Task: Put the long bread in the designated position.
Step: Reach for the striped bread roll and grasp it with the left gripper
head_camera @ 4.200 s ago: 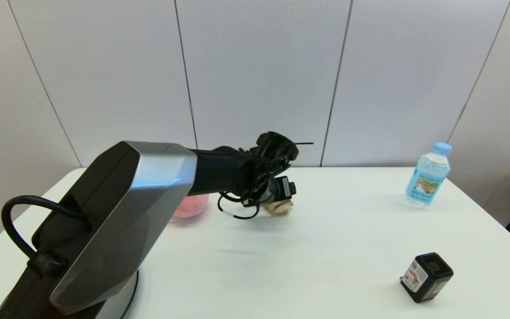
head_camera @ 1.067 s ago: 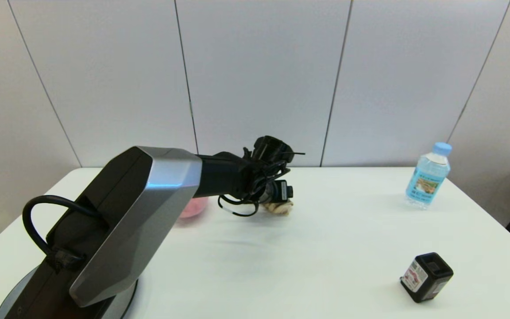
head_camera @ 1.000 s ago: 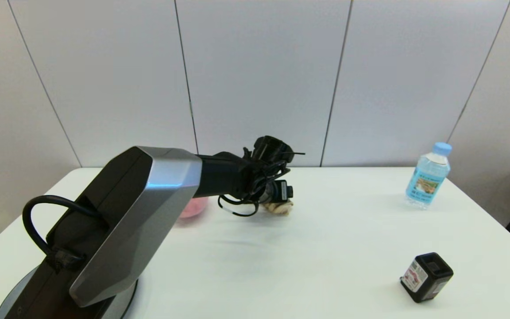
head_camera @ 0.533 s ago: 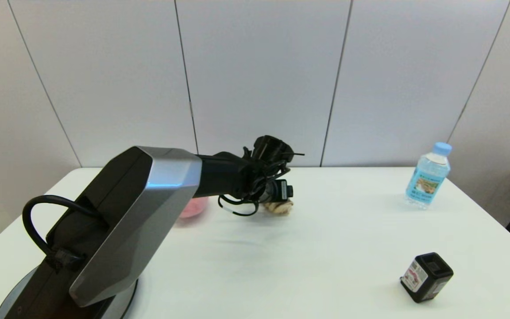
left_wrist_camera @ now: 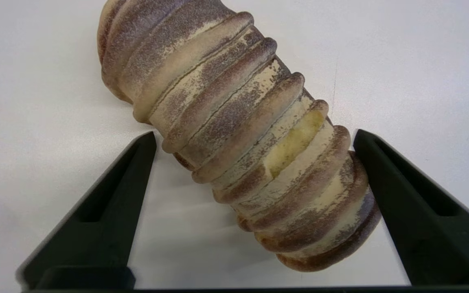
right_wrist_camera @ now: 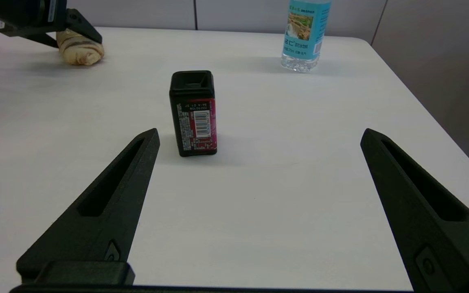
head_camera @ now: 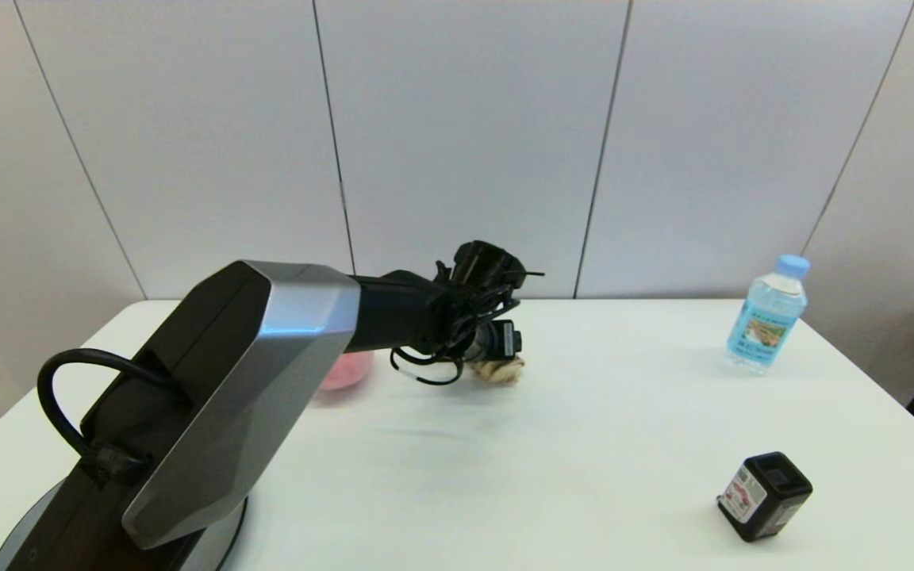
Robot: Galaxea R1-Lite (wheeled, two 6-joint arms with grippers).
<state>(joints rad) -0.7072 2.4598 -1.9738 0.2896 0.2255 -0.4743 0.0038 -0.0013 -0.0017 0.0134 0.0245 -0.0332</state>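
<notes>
- Your bread [left_wrist_camera: 234,134] lies on the white table [head_camera: 584,444] just right of the middle of the head frame, at the tip of the left arm; in the left wrist frame it runs on a slant from the upper left down to the lower right.
- The left gripper [left_wrist_camera: 255,140] has its jaws spread wide to either side of the loaf. The right-hand finger looks to be at or very near the crust at the lower end; the other stands clear, with bare table between it and the loaf.
- Judge the loaf light and somewhat soft. Its crosswise ridges should give the fingers something to bite on, so a slip is unlikely.
- Because it sits skewed between the fingers, closing now would likely turn it. Take hold across the middle of its length, square to the ridges, and squeeze gently.
- The tabletop is plain, smooth and unmarked, so no outline shows you where to set the loaf down.
- A pink peach toy [head_camera: 343,370] sits just left of the loaf, partly behind the arm.
- At the right of the head frame, well apart, stand a water bottle [head_camera: 767,324] and a small black box [head_camera: 764,496].
- The right gripper [right_wrist_camera: 259,136] hovers with jaws spread near that box, idle.
</notes>
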